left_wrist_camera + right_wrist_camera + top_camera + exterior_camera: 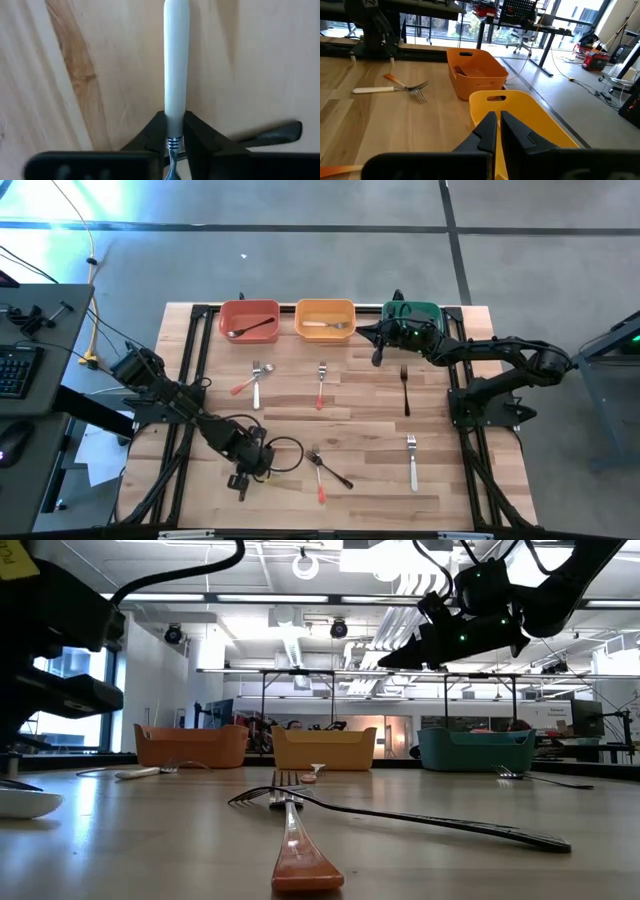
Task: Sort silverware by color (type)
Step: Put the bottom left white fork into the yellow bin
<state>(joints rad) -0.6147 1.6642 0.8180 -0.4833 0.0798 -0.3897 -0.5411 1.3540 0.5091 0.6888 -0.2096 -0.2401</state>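
My left gripper stands at the table's near left, pointing down, shut on a white-handled fork. My right gripper hovers shut and empty above the yellow bin, near the green bin. A dark fork lies in the red bin, a pale one in the yellow bin. Flat on the table lie a white and a red fork crossed, a red fork, a dark fork, a white fork, and a red and a dark fork crossed. My left gripper pinches the white handle between its two fingers, at the end where it meets the metal neck. The fingers come from above and lie across the fork. The handle seems to lie on the table.
The three bins stand in a row along the far edge. The right arm reaches in over the green bin and hides its inside. A cable loop trails from the left arm near the crossed forks. Bare wood lies at the table's middle and near right.
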